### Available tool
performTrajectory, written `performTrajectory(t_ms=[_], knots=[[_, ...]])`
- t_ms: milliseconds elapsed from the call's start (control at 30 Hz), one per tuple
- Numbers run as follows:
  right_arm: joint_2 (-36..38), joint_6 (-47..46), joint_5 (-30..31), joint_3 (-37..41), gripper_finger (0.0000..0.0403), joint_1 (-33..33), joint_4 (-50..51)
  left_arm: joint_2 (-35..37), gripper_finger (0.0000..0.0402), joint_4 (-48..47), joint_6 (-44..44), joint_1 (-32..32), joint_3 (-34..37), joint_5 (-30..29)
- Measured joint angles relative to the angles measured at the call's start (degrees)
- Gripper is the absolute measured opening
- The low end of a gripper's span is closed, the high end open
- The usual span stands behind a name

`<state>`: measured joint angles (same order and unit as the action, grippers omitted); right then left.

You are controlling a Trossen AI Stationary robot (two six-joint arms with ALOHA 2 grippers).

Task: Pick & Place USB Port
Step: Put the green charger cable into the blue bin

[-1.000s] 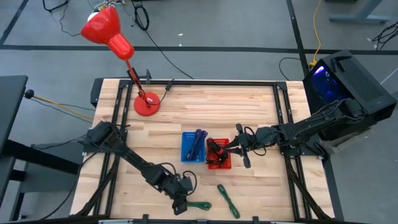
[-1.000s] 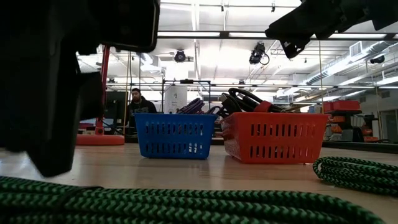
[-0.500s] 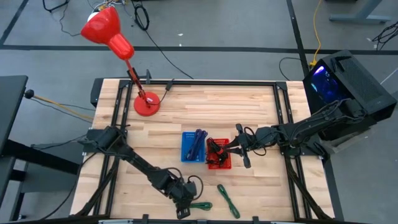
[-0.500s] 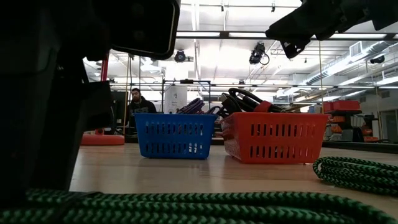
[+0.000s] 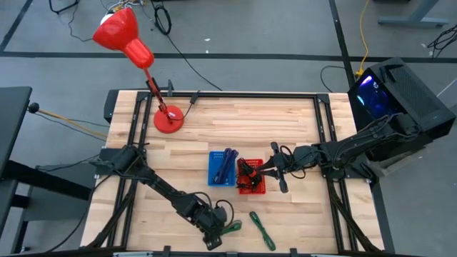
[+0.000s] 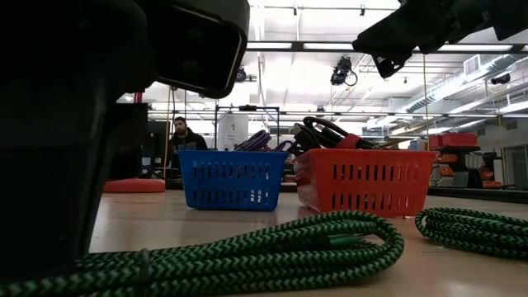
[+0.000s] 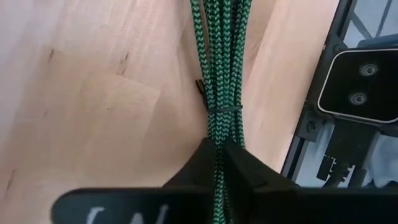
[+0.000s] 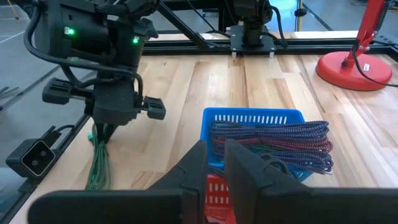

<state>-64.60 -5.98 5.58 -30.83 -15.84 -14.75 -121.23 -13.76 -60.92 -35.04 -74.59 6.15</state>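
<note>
The left gripper (image 7: 219, 158) is clenched on the green cable bundle (image 5: 230, 230) at the counter's (image 5: 285, 121) near edge, the bundle's long axis running straight out from between its fingers. Both baskets lie farther in: the blue basket (image 5: 222, 168) and beside it the red basket (image 5: 250, 176). The right gripper (image 8: 214, 163), fingers nearly together and holding nothing, hovers over the red one.
</note>
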Motion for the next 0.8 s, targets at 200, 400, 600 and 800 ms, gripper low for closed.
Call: performTrajectory(t_ms=[200, 400, 600, 800], knots=[[0.0, 0.0, 0.0, 0.0, 0.0059, 0.0, 0.1, 0.0, 0.0011, 0.5, 0.2, -0.1, 0.1, -1.4], [0.0, 0.0, 0.0, 0.0, 0.0059, 0.0, 0.4, 1.8, 0.0010, -3.3, 3.2, -0.3, -2.7, -6.7], [0.0, 0.0, 0.0, 0.0, 0.0059, 0.0, 0.7, 2.4, 0.0010, -18.8, 4.6, 0.0, -9.1, -11.9], [0.0, 0.0, 0.0, 0.0, 0.0059, 0.0, 1.2, 2.5, 0.0010, -29.1, 5.0, -0.1, -15.5, -17.5]])
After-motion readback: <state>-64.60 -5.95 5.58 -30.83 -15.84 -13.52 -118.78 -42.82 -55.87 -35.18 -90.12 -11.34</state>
